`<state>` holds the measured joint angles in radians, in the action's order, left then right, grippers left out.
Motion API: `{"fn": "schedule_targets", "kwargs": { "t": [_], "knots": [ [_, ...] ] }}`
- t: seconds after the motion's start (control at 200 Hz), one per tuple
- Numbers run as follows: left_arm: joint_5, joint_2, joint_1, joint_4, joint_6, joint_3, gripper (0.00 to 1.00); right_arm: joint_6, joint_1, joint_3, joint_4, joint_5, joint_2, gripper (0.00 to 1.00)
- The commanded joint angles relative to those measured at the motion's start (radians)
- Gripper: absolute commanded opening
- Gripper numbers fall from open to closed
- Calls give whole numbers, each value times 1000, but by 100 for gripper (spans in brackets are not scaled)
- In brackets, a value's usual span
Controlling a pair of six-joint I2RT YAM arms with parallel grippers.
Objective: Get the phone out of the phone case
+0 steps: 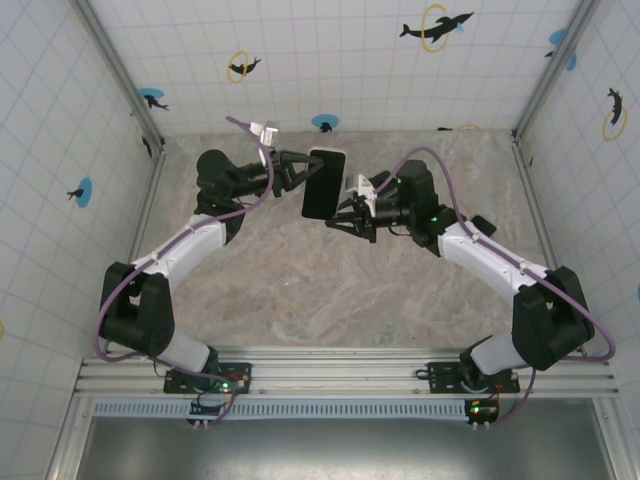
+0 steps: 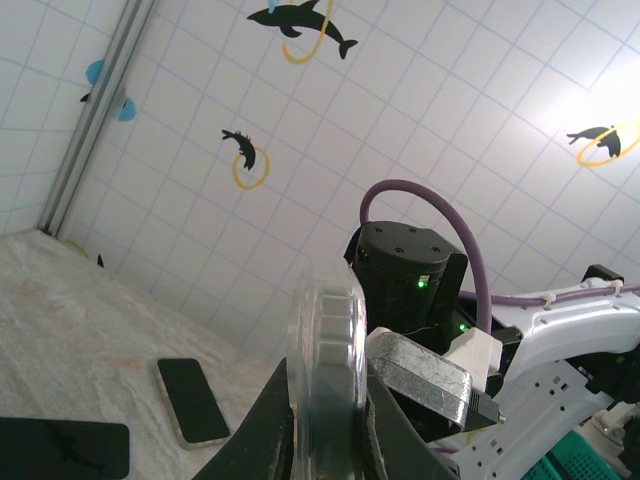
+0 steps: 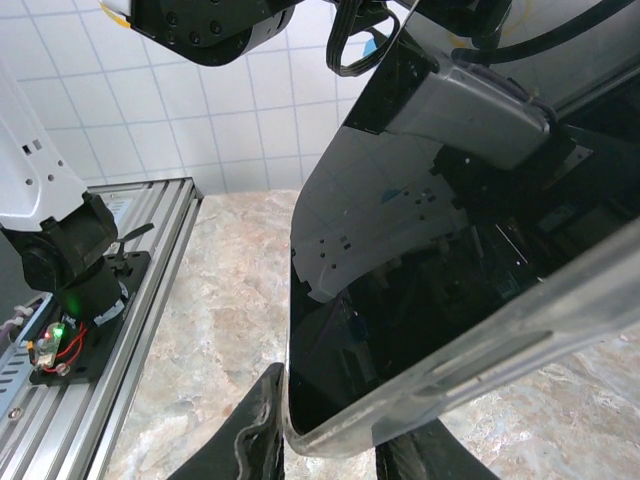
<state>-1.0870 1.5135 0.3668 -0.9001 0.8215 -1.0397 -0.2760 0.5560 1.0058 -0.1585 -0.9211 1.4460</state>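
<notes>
The table [image 1: 300, 290] is a marbled beige slab enclosed by white tiled walls [image 1: 340, 60] carrying dolphin decals [image 1: 435, 27]; an aluminium rail [image 1: 340, 372] runs along the near edge. A second phone [image 2: 192, 400] lies flat on the table, screen up, well below the raised parts. Both arms reach inward and meet above the table centre. The phone [image 1: 324, 182] sits in its clear phone case [image 2: 325, 340], held in the air. The left gripper [image 1: 297, 170] pinches the upper end, jaws pressed on the case rim. The right gripper [image 1: 343, 215] is part open at the lower end.
</notes>
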Motion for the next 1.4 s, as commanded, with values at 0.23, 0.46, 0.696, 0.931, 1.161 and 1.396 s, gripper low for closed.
{"fn": "schedule_targets", "kwargs": {
  "t": [0.23,0.46,0.696,0.931,1.161,1.396],
  "knots": [
    [29,-27,5,-112,55,-1,0,-15,-5,14,5,-28,-11,22],
    [8,-32,6,-128,73,12,0,17,-8,19,-46,-23,-8,17],
    [-6,-53,14,-94,47,37,0,79,-15,21,-113,-45,0,18],
    [-1,-55,15,-95,42,42,0,102,-15,19,-126,-60,8,20],
    [-1,-46,14,-99,42,35,0,133,-15,22,-143,-83,19,22],
    [1,-42,14,-99,39,34,0,150,-15,27,-146,-102,30,23]
  ]
}}
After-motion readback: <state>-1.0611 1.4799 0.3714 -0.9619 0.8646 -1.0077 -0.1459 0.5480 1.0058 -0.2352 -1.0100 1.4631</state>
